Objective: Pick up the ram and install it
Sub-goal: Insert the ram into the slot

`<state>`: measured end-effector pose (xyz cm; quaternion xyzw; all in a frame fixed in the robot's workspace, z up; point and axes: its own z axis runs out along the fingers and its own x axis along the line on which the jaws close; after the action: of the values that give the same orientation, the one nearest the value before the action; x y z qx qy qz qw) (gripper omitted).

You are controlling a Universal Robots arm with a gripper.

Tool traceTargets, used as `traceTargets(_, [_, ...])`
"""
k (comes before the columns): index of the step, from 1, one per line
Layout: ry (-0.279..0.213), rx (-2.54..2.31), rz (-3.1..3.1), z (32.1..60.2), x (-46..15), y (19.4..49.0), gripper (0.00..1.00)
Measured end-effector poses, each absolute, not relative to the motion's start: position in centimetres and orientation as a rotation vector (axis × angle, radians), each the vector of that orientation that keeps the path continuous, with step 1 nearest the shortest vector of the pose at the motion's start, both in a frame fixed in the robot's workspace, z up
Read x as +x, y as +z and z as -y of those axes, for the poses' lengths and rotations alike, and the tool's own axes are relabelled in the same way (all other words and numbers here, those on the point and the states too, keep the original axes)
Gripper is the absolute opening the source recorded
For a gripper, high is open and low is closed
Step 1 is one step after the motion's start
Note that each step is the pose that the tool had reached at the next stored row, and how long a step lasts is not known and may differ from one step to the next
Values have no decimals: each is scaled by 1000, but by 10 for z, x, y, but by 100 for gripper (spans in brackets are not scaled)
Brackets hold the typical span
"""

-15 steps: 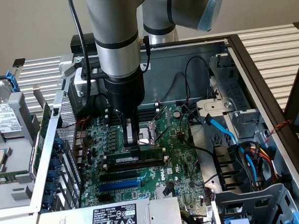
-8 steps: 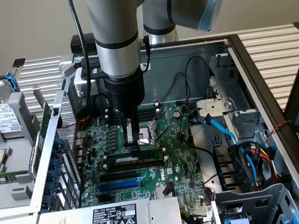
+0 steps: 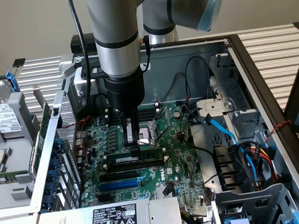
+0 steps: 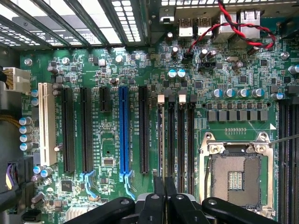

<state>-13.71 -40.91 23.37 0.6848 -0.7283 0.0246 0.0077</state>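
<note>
Seating ram [image 3: 134,157] among memory slots [image 4: 180,135] on motherboard [image 3: 178,166], claw [image 3: 132,142] narrow, pinched on stick's top edge. Tip imo: keep stick dead upright, notch lined up, press straight down, even pressure.

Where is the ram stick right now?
In the exterior view the ram stands on edge at the middle of the motherboard, pinched by the gripper, beside the empty processor socket.

Free room around gripper [image 3: 132,142]; drive cage [image 3: 228,94] apart
</note>
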Motion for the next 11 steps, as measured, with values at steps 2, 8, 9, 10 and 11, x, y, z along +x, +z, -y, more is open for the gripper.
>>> traceTargets(2, [77, 2141, 2277, 409, -137, 233, 12])
traceTargets(8, [77, 2141, 2277, 409, -137, 233, 12])
traceTargets(9, [77, 2141, 2277, 409, -137, 233, 12])
traceTargets(10, [77, 2141, 2277, 409, -137, 233, 12])
traceTargets(11, [76, 2141, 2277, 409, -137, 232, 12])
